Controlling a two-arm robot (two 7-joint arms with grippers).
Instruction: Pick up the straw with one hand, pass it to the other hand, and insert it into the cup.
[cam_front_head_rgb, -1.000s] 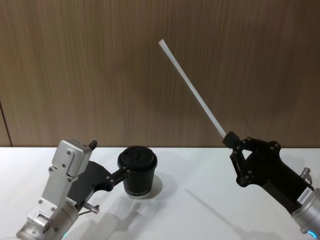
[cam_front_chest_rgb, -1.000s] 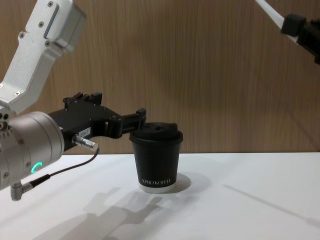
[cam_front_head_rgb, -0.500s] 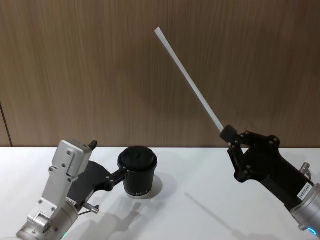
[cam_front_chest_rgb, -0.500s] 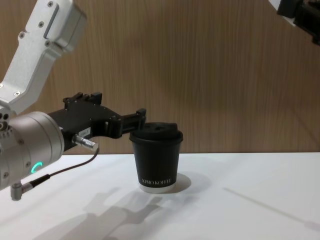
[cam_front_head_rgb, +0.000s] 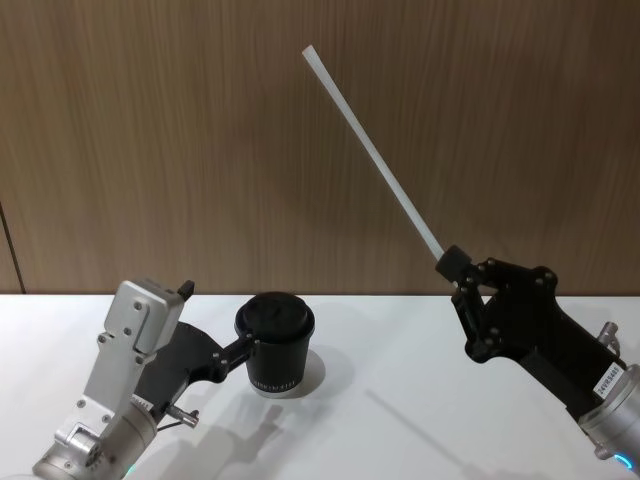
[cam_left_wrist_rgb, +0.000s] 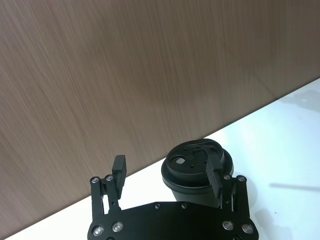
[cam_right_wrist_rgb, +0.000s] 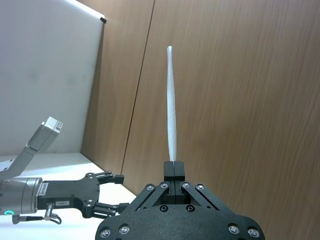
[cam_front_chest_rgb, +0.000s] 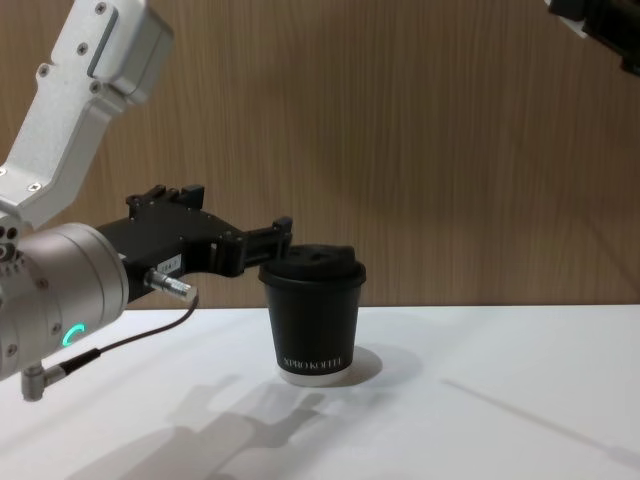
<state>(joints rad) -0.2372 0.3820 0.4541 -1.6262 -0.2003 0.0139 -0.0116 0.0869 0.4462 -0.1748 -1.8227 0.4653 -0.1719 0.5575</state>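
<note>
The left pincer (cam_front_head_rgb: 250, 347), on a silver wrist with a green ring light (cam_front_chest_rgb: 70, 335) and a thin dark cable (cam_front_chest_rgb: 130, 336), hangs low over the white table (cam_front_head_rgb: 400, 420) at the robot's left. Its 2 fingers (cam_left_wrist_rgb: 119, 166) are spread wide and grip nothing. The black lidded cup (cam_front_head_rgb: 276, 350) stands upright on the table right at the fingertips. From the left wrist view 1 fingertip overlaps the rim of the lid, while the other is well off to the side – whether any finger touches the cup cannot be told. From the chest view the fingertips sit level with the lid, at the cup's left side, and tiny white lettering runs just above the cup's white base rim.

Farther right, the white straw (cam_front_head_rgb: 375, 160) slants through the air in front of the wood-panelled wall (cam_front_head_rgb: 150, 120), its free end high and tipped toward the robot's left, well above the cup and well apart from it.

At the right, the all-black right pincer (cam_front_head_rgb: 452, 265) is raised high off the table, its fingers closed tight on the straw's lower end – the right wrist view shows the 2 pads pressed together with the straw rising straight out from between them.
</note>
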